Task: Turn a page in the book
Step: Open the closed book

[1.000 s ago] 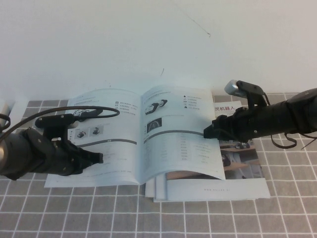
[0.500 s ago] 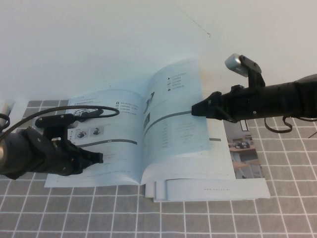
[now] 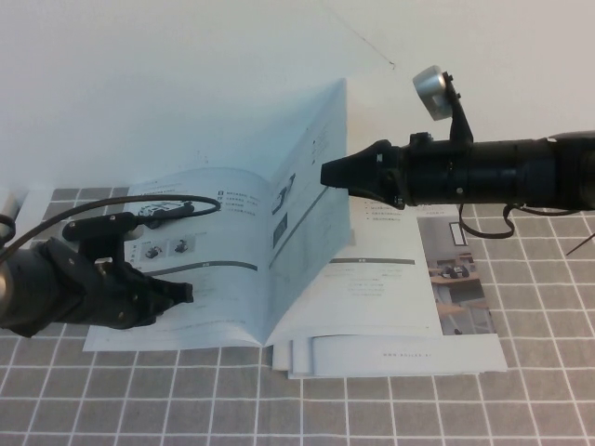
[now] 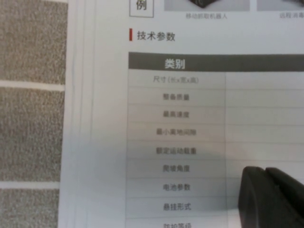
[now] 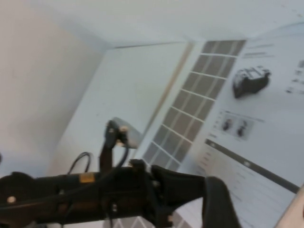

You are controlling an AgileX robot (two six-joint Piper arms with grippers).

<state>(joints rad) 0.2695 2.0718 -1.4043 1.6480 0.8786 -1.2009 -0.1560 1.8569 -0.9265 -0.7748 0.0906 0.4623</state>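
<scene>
The book (image 3: 200, 297) lies open on the checked cloth. My right gripper (image 3: 327, 174) is shut on the outer edge of the page (image 3: 307, 190) and holds it nearly upright above the spine. The page's face with the black-and-white device looks toward the left. In the right wrist view one of that gripper's dark fingers (image 5: 219, 204) shows in front of the left-hand page (image 5: 266, 123) with a vehicle photo. My left gripper (image 3: 186, 294) is shut and rests its tips on the left-hand page; the left wrist view shows it (image 4: 268, 197) on the table of text.
A magazine with a room photo (image 3: 457, 279) lies under the book on the right. Several loose leaves (image 3: 390, 355) stick out at the book's front edge. A white wall (image 3: 186, 74) rises right behind the book. The grey checked cloth (image 3: 139, 400) covers the table.
My right gripper has moved up and to the left with the page, lifting it from a low curve over the right side to nearly upright. The left arm has not moved.
</scene>
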